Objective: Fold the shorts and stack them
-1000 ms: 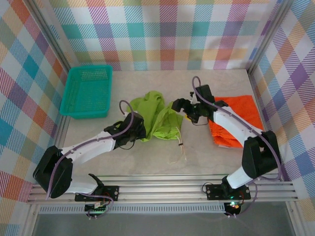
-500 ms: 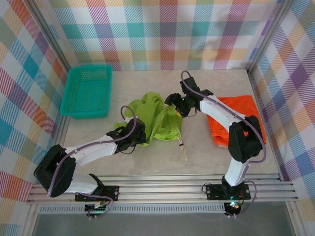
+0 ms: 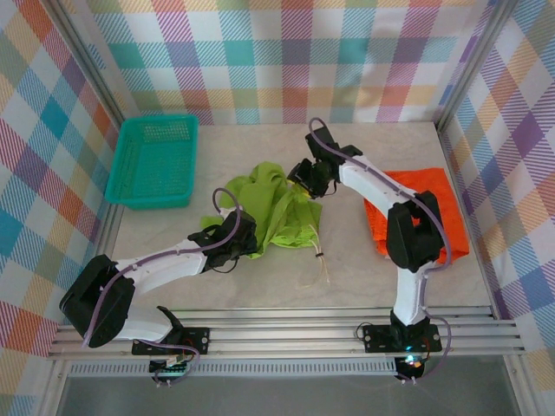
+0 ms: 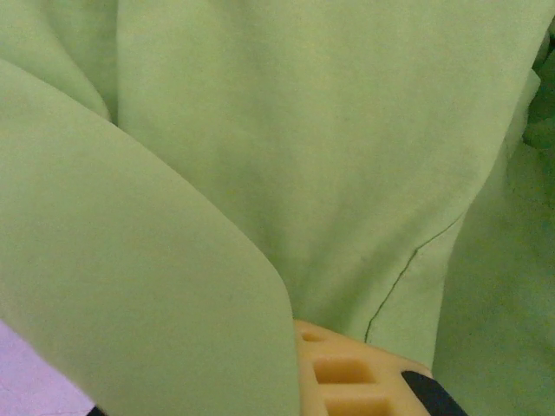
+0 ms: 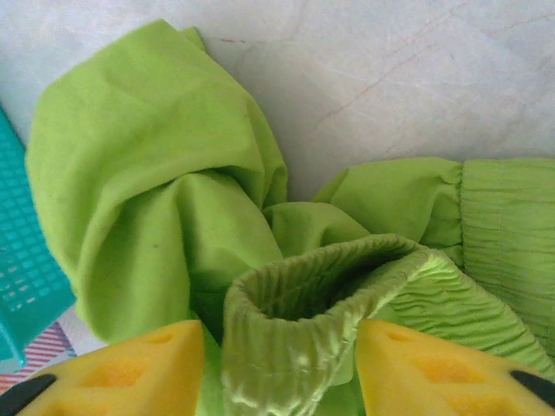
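Note:
The lime green shorts (image 3: pixel 279 208) lie crumpled mid-table. My left gripper (image 3: pixel 241 236) is at their near-left edge, shut on the fabric. In the left wrist view, green cloth (image 4: pixel 286 156) drapes over one yellow finger (image 4: pixel 347 377). My right gripper (image 3: pixel 305 178) is at the shorts' far-right edge. In the right wrist view its jaws stand half closed, open around a raised loop of the gathered waistband (image 5: pixel 312 295); the loop is still hollow, not squeezed flat. The right gripper (image 5: pixel 282 368) has a yellow fingertip on each side of that loop. Orange shorts (image 3: pixel 434 204) lie folded flat at the right.
A teal mesh basket (image 3: pixel 152 160) stands at the far left; its corner (image 5: pixel 22 286) shows beside the green cloth. A thin drawstring (image 3: pixel 319 260) trails from the shorts toward the near edge. Plaid walls close in the table on three sides.
The right arm swung left from beside the orange shorts to the green waistband, and its jaws narrowed around it. The left gripper drew slightly nearer, still shut on the fabric.

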Controlling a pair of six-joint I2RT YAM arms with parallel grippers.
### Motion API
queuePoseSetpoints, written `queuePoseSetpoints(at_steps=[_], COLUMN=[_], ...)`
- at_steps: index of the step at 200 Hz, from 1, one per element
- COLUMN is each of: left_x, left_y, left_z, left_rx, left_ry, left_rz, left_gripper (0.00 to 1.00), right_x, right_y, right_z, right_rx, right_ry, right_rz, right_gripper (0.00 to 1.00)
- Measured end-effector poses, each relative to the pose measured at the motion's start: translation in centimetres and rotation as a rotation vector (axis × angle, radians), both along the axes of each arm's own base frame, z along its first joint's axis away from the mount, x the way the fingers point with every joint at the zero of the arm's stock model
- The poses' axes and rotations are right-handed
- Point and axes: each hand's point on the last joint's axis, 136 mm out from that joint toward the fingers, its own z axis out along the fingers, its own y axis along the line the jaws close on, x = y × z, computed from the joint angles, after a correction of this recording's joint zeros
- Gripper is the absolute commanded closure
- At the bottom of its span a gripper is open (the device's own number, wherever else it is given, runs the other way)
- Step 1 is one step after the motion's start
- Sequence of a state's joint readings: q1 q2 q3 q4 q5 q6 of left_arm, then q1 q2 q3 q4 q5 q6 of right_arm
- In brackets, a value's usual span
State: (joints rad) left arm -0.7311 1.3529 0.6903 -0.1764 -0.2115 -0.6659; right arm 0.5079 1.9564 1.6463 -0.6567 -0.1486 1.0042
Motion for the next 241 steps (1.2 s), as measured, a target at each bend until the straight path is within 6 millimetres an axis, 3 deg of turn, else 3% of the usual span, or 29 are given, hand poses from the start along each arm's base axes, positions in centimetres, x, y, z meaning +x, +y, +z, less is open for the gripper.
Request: queuePoseSetpoints(at_steps=[36,55,75,89,100,127,146,161,179,221,241], left_x=[0.1,0.1,0.2,0.5,0.8,1.6,1.8,1.5,0.9,-0.7,-0.9], left_y=[0.2,0.3,0.6,1.0,1.3,3.3,4.5,4.6,4.1,2.5,0.8], left_z=[0.1,0.9,2.7,5.0,7.4,12.7,14.1,13.4,11.4,3.1,1.0], left_rx=[0.004,-0.011,-0.034,-0.069,-0.109,-0.221,-0.279,-0.31,-0.344,-0.39,-0.396], left_ry=[-0.007,-0.022,-0.054,-0.086,-0.127,-0.222,-0.233,-0.193,-0.117,0.12,0.185], left_rz=[0.008,0.024,0.044,0.069,0.088,0.173,0.228,0.259,0.282,0.334,0.32], left_gripper=[0.78,0.59,0.28,0.13,0.05,0.0,0.0,0.0,0.0,0.11,0.17], right_x=[-0.6,-0.4,-0.3,-0.3,-0.4,-1.1,-2.1,-2.8,-3.4,-4.3,-4.6], right_y=[0.1,-0.2,-1.1,-1.9,-2.7,-4.8,-6.5,-7.4,-8.4,-10.7,-11.4], right_z=[-0.8,-0.8,0.3,2.7,5.7,14.8,20.1,21.9,20.7,12.0,10.6], right_rx=[-0.025,-0.047,-0.087,-0.097,-0.089,-0.045,-0.033,-0.039,-0.076,-0.224,-0.251], right_ry=[0.025,0.01,-0.038,-0.111,-0.192,-0.44,-0.595,-0.667,-0.673,-0.518,-0.489], right_rz=[0.001,0.005,0.015,0.024,0.03,0.032,0.016,0.001,-0.014,-0.032,-0.038], right_gripper=[0.95,1.0,1.0,1.0,1.0,1.0,1.0,1.0,1.0,1.0,1.0])
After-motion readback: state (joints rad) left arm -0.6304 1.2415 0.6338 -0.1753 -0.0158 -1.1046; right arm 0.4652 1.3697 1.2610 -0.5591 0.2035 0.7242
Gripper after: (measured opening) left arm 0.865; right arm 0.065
